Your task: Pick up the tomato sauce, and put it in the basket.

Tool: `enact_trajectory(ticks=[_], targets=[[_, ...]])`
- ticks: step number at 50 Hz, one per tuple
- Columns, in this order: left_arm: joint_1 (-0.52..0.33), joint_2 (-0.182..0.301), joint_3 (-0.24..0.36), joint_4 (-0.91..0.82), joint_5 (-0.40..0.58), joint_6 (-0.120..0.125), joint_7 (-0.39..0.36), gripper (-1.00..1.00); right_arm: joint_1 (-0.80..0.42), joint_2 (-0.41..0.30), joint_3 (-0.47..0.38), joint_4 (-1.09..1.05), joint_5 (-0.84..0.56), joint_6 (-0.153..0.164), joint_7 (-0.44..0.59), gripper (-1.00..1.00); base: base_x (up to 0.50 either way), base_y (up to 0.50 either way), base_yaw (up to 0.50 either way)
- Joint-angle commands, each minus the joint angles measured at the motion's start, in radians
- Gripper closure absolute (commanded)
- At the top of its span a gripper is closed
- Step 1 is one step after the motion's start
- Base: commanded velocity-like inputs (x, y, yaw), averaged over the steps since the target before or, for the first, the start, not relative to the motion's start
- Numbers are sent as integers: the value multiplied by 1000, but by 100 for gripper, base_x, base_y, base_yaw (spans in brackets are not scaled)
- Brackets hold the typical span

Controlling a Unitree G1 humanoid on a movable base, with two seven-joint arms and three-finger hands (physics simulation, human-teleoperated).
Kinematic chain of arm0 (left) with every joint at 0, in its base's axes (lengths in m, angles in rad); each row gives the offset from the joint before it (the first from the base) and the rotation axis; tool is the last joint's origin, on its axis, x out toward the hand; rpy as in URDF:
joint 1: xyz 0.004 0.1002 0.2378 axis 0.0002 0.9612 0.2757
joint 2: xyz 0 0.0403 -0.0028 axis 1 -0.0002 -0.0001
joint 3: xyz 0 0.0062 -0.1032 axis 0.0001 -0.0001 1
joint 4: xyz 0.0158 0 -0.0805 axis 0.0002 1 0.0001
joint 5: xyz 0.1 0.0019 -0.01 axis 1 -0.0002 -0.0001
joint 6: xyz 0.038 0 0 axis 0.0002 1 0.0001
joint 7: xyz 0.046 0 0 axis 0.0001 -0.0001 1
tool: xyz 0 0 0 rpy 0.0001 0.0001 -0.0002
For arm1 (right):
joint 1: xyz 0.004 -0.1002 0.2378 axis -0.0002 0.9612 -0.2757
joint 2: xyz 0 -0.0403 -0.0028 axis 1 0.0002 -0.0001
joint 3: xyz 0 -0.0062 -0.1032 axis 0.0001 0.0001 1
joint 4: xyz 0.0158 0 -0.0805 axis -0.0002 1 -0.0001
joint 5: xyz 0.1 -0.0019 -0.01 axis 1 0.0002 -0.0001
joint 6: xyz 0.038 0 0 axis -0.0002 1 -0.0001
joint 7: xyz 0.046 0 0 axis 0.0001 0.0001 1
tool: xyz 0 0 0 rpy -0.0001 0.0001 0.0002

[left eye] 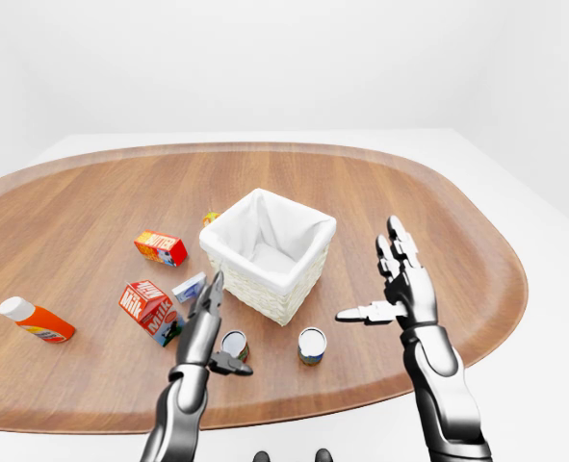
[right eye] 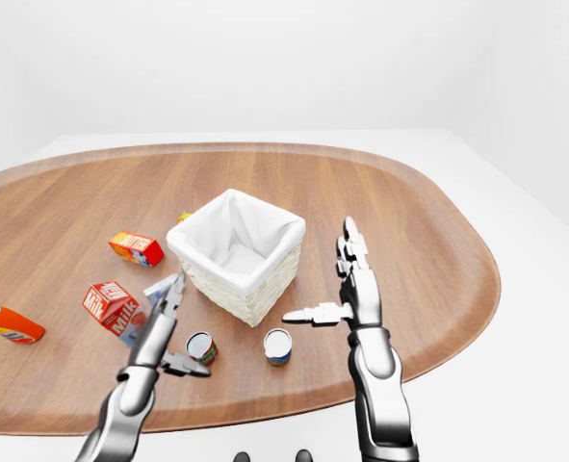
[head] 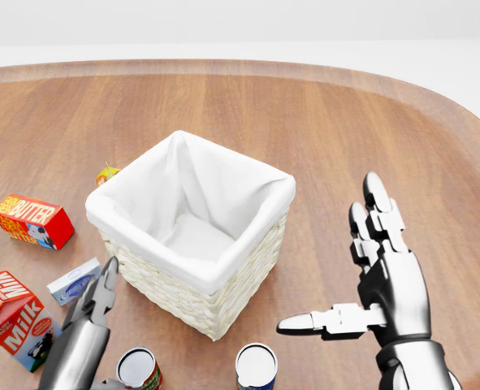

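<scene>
So the nearest things to the robot are two upright cans on the desk point(head: 369, 106). The tomato sauce point(head: 139, 367) looks to be the red-labelled one, standing on end with its long axis vertical, though the label is too small to read for sure. It sits right at the left robot hand point(left eye: 210, 332), roughly at 3 o'clock from the palm in the left-eye view, between the thumb and the straight fingers. That hand is spread open and holds nothing. The other can point(head: 257, 366) stands closer to the right robot hand point(head: 361, 284), also wide open and empty. The left one is clearly nearer. The basket point(head: 192, 229) is at 12 o'clock beyond both cans.
</scene>
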Motion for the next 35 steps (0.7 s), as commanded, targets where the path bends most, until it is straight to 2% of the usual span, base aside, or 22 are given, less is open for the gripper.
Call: enact_trajectory(ticks=[1,35], targets=[[-10,1,-4,29,4,0,12,-100,-1,-1,-3,-2,1,0,1,-100,0,0,0],[-57,13,-6,157,12,0,66,-100,1,1,3,5,-2,0,0,-100,0,0,0]])
